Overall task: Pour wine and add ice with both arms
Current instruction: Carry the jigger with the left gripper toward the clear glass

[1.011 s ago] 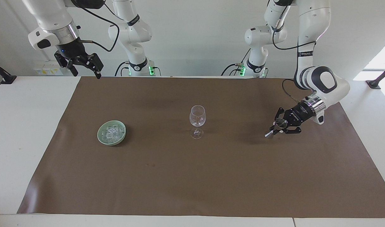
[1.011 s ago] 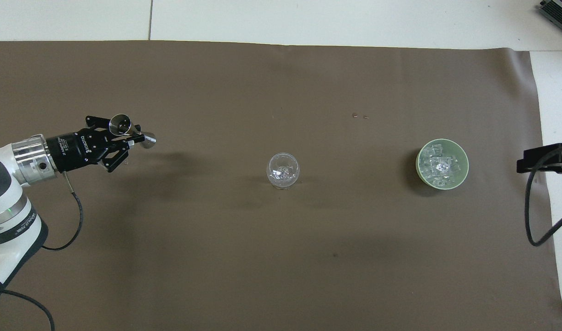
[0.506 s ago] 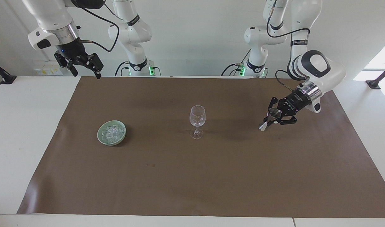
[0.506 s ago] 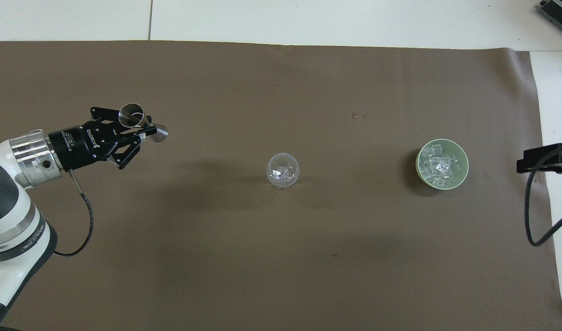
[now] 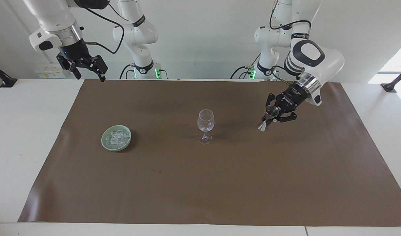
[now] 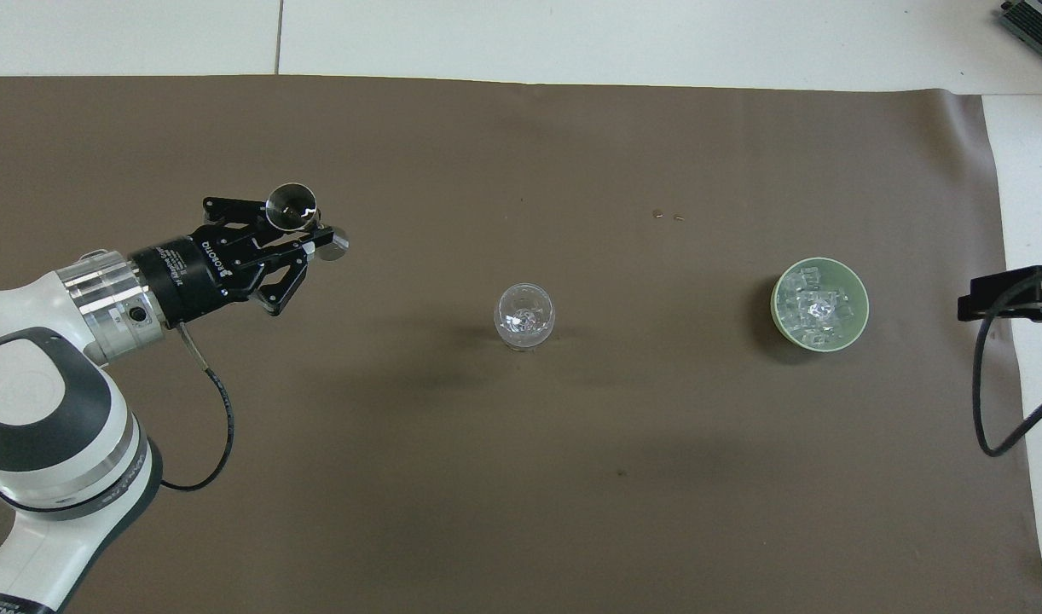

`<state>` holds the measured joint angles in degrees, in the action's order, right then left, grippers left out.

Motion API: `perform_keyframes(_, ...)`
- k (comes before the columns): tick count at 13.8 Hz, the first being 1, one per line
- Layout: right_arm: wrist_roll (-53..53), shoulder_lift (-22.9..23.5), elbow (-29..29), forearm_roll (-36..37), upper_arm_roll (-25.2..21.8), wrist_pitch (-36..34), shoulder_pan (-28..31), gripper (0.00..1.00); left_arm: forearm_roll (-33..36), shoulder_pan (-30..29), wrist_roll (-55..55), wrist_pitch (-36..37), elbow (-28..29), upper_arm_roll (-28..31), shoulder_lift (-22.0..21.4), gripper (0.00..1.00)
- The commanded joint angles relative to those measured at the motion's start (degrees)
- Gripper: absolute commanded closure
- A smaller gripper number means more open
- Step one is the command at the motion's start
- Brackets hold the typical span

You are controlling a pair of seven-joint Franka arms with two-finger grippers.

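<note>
Your left gripper (image 5: pixel 268 120) is clamping a metal jigger (image 5: pixel 268 115) in the air, toward the left arm's end from the wine glass (image 5: pixel 205 126). Pouring is pending. The ice (image 5: pixel 116 137) is sitting in its green bowl (image 5: pixel 106 143); your right gripper (image 5: pixel 87 69) is waiting wide open.

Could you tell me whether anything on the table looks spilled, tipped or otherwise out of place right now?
Nothing stands out. The wine glass stands upright mid-mat, the ice sits inside the green bowl, and the left gripper holds the metal jigger in the air. Only two tiny specks mark the brown mat.
</note>
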<state>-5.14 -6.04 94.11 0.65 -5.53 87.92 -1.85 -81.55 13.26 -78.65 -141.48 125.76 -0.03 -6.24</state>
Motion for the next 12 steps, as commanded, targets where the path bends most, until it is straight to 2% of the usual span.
perform_keyframes(1, 1.80, -0.90, 0.90, -1.35, 0.25, 0.06, 0.62, 0.00, -1.15, 4.74, -3.25, -6.69, 1.86, 0.64, -2.98, 1.00)
perform_keyframes(5, 1.71, -0.90, 0.90, -1.35, 0.25, 0.06, 0.62, 0.00, -1.15, 6.78, -6.60, -10.30, 1.42, -0.14, -3.95, 1.00)
perform_keyframes(12, 1.80, -0.90, 0.90, -1.35, 0.25, 0.06, 0.62, 0.00, -1.07, 6.87, -9.85, -15.93, 0.72, -3.48, -3.95, 1.00)
